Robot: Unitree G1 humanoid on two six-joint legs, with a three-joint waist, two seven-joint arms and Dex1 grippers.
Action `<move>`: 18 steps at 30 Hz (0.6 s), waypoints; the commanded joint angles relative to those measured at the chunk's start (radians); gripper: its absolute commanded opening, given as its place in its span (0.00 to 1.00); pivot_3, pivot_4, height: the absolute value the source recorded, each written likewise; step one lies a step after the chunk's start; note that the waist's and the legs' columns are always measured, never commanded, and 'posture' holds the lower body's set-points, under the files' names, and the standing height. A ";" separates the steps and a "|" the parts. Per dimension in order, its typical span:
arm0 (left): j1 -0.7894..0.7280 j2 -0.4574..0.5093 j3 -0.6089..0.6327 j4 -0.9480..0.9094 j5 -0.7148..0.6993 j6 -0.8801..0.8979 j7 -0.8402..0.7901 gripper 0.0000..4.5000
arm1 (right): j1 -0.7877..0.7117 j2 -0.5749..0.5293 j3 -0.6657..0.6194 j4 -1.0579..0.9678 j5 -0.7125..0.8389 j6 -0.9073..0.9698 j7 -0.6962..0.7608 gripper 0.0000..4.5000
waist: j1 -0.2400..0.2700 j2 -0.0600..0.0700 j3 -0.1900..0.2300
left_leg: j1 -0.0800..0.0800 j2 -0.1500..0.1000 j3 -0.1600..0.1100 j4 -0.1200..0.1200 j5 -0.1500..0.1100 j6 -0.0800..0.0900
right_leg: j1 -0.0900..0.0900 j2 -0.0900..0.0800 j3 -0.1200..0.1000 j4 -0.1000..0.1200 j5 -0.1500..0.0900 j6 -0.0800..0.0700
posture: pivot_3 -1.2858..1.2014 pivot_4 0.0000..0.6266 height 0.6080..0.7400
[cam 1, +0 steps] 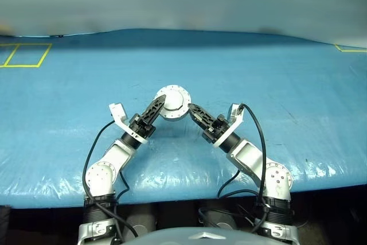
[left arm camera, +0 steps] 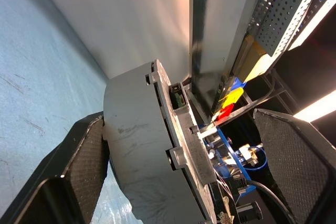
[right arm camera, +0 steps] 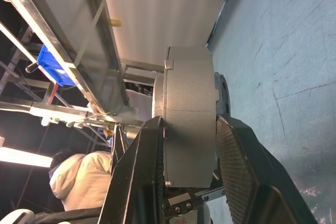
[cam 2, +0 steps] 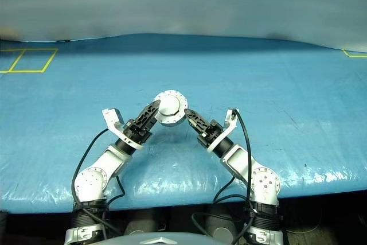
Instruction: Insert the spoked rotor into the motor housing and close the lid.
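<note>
- Right gripper (cam 1: 195,111) pinching the motor housing (cam 1: 172,102), lid (cam 2: 168,105) closed on top.
- Left gripper (cam 1: 158,106) spread wide, one finger (left arm camera: 86,158) against the housing.
- Blue table (cam 1: 275,96) below.

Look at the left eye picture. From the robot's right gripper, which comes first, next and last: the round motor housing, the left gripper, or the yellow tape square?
1. The motor housing: held in the right gripper.
2. The left gripper: across the housing, on its left side.
3. The yellow tape square: far off, at the blue table's back left corner.
</note>
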 commanded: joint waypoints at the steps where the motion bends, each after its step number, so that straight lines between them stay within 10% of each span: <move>1: 0.002 -0.018 -0.010 0.018 -0.020 0.021 0.016 0.99 | -0.029 0.024 0.050 -0.083 0.064 0.002 0.082 0.24 | 0.000 0.000 0.000 | 0.000 0.000 0.000 0.000 0.000 0.000 | 0.000 0.000 0.000 0.000 0.000 0.000 | 0.52 0.24 1.00; 18: 0.006 -0.041 0.002 0.038 -0.043 0.022 0.021 0.99 | -0.036 0.002 0.064 -0.067 0.016 -0.039 0.134 0.24 | 0.004 -0.001 0.000 | 0.000 0.000 0.000 0.001 0.000 0.000 | 0.000 0.001 0.001 0.000 0.000 0.000 | 0.52 0.24 1.00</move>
